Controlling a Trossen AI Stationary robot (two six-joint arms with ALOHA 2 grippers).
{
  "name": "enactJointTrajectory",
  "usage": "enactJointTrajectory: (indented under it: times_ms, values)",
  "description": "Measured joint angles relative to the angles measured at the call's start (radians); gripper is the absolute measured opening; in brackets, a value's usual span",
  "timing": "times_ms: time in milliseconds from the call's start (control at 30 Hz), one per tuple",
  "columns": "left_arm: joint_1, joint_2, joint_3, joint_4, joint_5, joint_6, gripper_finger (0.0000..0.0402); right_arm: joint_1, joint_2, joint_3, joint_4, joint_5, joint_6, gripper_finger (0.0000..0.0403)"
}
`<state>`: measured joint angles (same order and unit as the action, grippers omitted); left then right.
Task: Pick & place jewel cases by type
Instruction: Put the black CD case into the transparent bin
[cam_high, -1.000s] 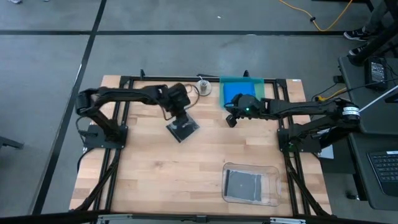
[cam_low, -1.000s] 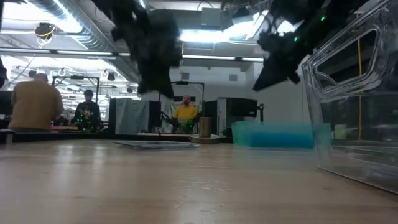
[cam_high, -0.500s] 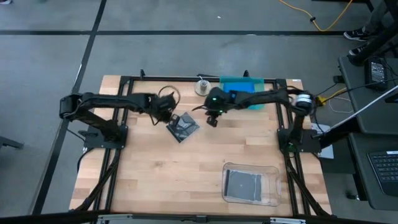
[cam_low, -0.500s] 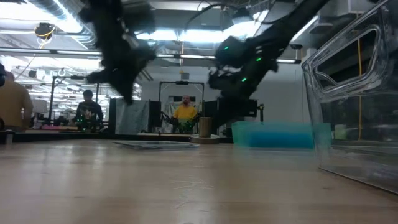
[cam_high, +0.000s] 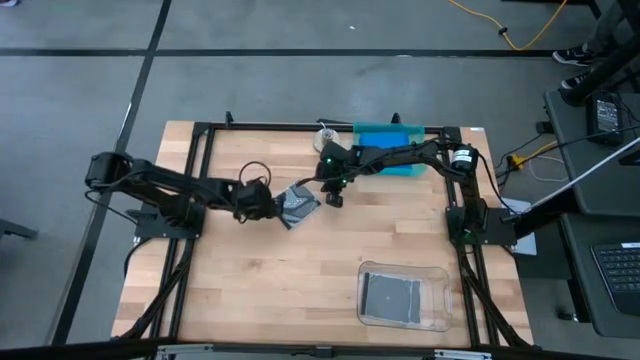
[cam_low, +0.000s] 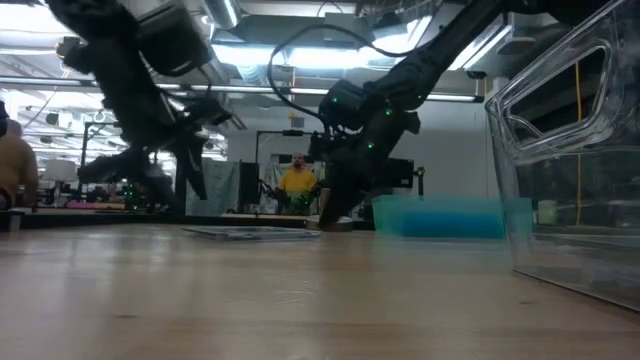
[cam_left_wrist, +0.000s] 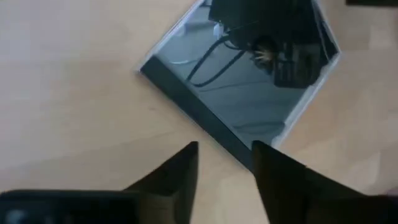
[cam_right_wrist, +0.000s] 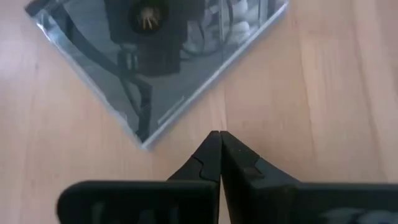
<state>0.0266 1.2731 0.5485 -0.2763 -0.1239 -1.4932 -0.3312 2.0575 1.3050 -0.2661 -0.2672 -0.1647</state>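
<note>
A dark jewel case lies flat on the wooden table, left of the middle; it also shows as the flat case in the low view. My left gripper is low at the case's left side and open. In its wrist view the gripper has its fingers at the case's dark spine edge. My right gripper is shut and low at the case's right side. In the right wrist view its tips stand on bare wood just short of a corner of the case. My left gripper comes slanting down from the table's left. One fingertip shows over the case's dark spine edge near a corner. Whether it touches the case I cannot tell.
A teal tray at the far edge holds a bright blue case. A clear tray near the front right holds a dark case. A small cylinder stands beside the teal tray. People show in the room beyond the table.
My left gripper has drawn back from above the dark case toward the table's left edge, sunk and rolled. My right gripper has come from the teal tray leftward and down, to the case's right side. The case has stayed flat on the table.
</note>
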Motion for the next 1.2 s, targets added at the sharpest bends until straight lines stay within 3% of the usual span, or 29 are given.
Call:
enactJointTrajectory:
  times_ms: [200, 333, 567, 833, 1200]
  values:
    - [-0.039, 0.047, -0.052, 0.058, -0.058, -0.149, 0.0217, -0.001, 0.0, -0.001, -0.008, -0.045, -0.015, 0.0009]
    - [-0.032, 0.11, -0.051, 0.127, -0.067, -0.159, 0.0237, 0.0, 0.0, -0.001, -0.008, -0.052, -0.057, 0.0004]
    - [-0.006, 0.226, -0.045, 0.295, -0.058, -0.195, 0.0241, -0.005, 0.0, -0.001, -0.008, -0.056, -0.077, 0.0009]
    - [0.04, 0.241, -0.046, 0.325, -0.021, -0.172, 0.0234, -0.015, 0.002, -0.001, -0.003, -0.071, -0.11, 0.0005]
    - [0.058, 0.243, -0.048, 0.336, -0.007, -0.145, 0.0233, -0.055, 0.028, 0.001, 0.014, -0.226, -0.109, 0.0005]
